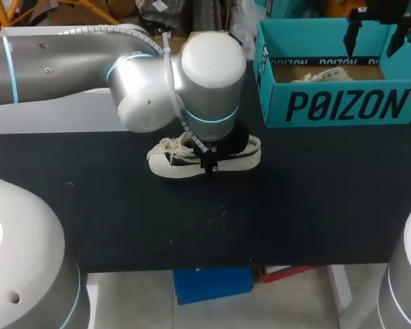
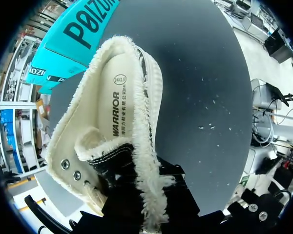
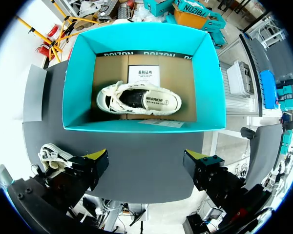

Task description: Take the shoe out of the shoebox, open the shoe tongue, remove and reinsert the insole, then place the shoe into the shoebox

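A cream shoe (image 1: pixel 168 163) with black trim stands upright on the black table, mid-table. My left gripper (image 1: pixel 210 159) is down at its opening, shut on the black tongue (image 2: pixel 113 155). The fleece lining and the printed insole (image 2: pixel 118 97) show ahead of the fingers, whose tips are hidden. The teal shoebox (image 1: pixel 342 106) stands open at the back right. A second cream shoe (image 3: pixel 139 97) lies inside it. My right gripper (image 3: pixel 147 158) hangs open above the box's front wall (image 3: pixel 141 125), holding nothing.
A white box (image 1: pixel 48 113) stands at the back left behind my left arm. A paper slip (image 3: pixel 143 75) lies on the box floor. Bare table (image 1: pixel 294 205) stretches in front of the shoe and the box.
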{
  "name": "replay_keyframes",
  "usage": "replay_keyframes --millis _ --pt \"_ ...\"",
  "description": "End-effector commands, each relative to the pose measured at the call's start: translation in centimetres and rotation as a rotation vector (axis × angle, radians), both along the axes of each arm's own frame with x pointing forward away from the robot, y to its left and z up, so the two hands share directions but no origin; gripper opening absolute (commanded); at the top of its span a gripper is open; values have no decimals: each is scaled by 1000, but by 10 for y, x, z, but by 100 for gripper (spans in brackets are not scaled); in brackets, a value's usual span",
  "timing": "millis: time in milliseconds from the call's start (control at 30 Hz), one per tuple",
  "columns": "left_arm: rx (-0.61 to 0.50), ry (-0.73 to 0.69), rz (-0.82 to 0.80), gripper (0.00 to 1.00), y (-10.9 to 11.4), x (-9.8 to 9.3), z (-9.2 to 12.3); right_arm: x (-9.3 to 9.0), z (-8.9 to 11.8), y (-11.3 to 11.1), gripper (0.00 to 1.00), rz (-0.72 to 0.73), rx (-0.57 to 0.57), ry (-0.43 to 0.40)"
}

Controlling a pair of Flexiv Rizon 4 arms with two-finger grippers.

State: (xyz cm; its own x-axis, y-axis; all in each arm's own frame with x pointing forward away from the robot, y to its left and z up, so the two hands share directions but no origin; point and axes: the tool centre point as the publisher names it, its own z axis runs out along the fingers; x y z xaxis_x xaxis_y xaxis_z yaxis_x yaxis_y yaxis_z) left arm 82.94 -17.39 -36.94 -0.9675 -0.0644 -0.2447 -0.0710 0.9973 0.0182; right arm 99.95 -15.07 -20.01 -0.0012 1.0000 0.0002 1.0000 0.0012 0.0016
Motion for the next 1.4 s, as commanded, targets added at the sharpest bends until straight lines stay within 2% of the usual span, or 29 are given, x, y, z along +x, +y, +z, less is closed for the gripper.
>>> replay_keyframes --millis 33,200,233,300,333,400,500,733,867,933,1167,1300,1400 --pt "13 26 9 0 -13 6 -33 0 0 0 100 -1 0 1" --pt "17 49 10 0 -14 1 -43 0 0 0 100 -1 0 1" --pt "17 52 9 15 -14 1 -43 0 0 0 100 -1 0 1" --pt "6 55 1 78 -14 0 -41 0 0 0 100 -1 0 1" --pt "-1 52 -5 80 -14 0 -38 0 0 0 100 -1 0 1" --pt "-12 47 -21 94 -14 0 -30 0 0 0 100 -1 0 1" --pt "-94 52 -36 96 -15 -4 -8 0 0 0 100 -1 0 1" --pt "-173 -4 -93 93 -19 -21 52 0 0 0 100 -1 0 1" --pt "-295 -31 -111 92 -13 -28 76 0 0 0 100 -1 0 1" --pt "-361 -38 -133 100 -8 -32 81 0 0 0 100 -1 0 1" --pt "-643 -15 -142 100 17 -36 90 0 0 0 100 -1 0 1" --pt "-704 1 -151 100 29 -36 92 0 0 0 100 -1 0 1" --pt "-651 45 -108 100 38 -35 93 0 0 0 100 -1 0 1"
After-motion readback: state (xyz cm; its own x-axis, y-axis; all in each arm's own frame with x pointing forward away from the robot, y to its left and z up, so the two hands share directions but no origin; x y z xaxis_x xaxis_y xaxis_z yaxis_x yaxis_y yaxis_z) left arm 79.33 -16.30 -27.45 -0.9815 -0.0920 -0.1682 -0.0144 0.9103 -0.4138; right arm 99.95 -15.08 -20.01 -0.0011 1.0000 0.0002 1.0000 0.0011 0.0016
